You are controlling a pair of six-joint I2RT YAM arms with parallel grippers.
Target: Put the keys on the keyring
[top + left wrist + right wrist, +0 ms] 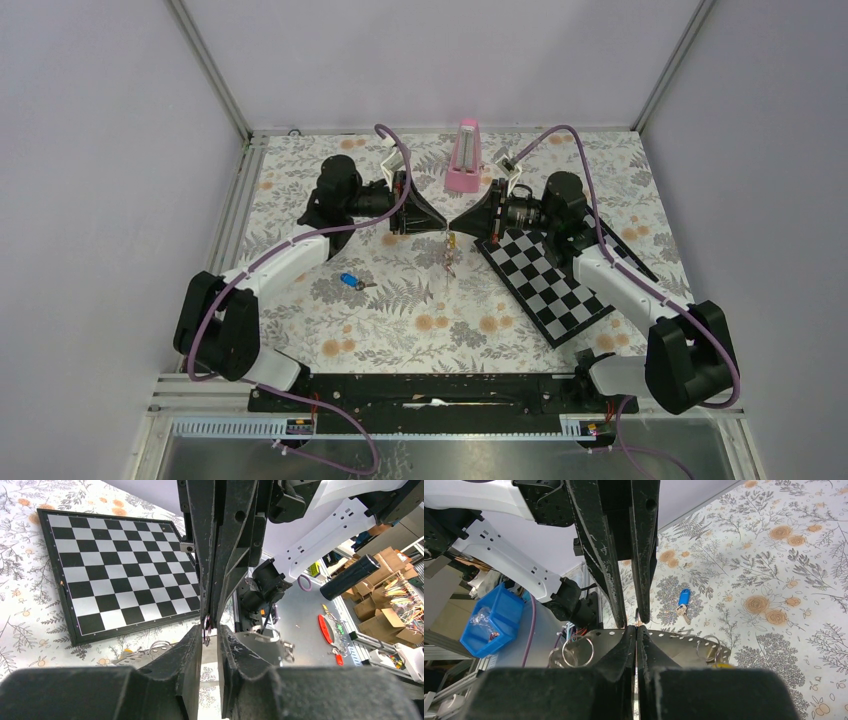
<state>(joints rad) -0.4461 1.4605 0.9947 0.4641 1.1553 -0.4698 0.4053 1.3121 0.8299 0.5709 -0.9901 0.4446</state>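
The small silver metal keyring (206,629) sits between my two hands. My right hand (636,629) is pressed together on it, and my left hand (210,633) is narrowly apart around it. One blue-headed metal key (350,280) lies on the floral table (400,335). One blue plastic bin (489,622) beyond holds small things I cannot make out.

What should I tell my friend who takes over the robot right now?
The right gripper is shut on the keyring, held up off the table.
The left gripper meets it tip to tip, jaws slightly apart at the ring.
The blue key lies on the table, not on the ring.
The yellow key: hangs on the ring.
Done: ring lifted.
Left: probably fetch the blue key and thread it on.
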